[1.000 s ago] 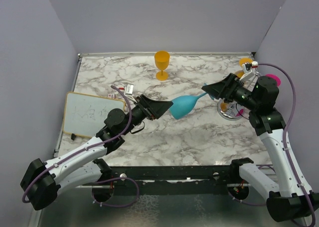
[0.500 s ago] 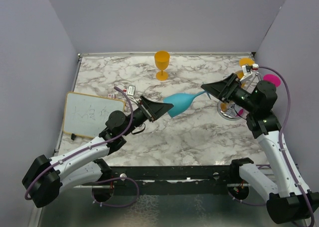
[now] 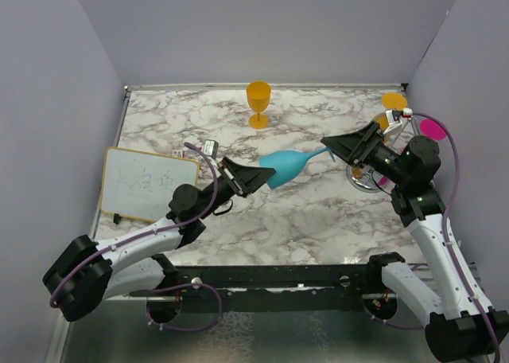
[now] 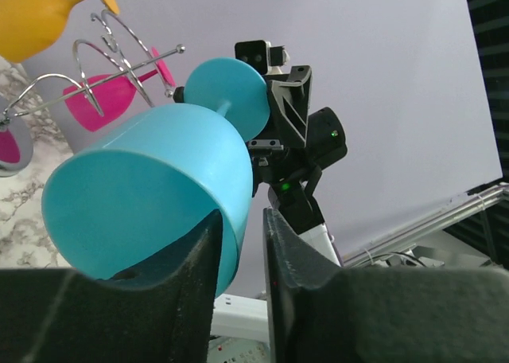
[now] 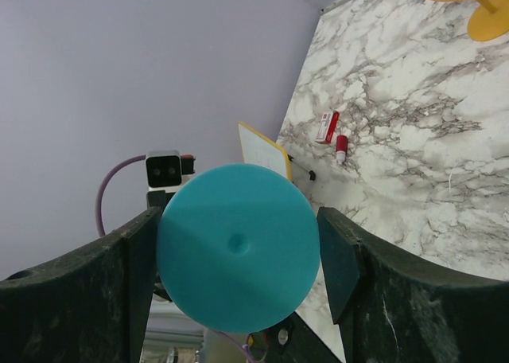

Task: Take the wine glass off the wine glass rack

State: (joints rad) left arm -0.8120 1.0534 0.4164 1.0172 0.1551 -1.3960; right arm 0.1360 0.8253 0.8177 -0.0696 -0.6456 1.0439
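Between the left claw's [image 3: 266, 172] closing fingers sits the bowl rim of the wine glass [image 3: 288, 165], held in the air; the right claw [image 3: 330, 146] clamps its foot. Behind that claw the wine glass rack [image 3: 364, 183] stands apart, so removal looks done and only setting down remains.

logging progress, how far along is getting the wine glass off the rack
Done: the teal wine glass is off the wine glass rack, held in mid-air. In hand: the left gripper is closing on its bowl rim and the right gripper clamps its foot. Left: probably one gripper releasing and the glass being set down. An orange glass and a pink glass hang on the rack.
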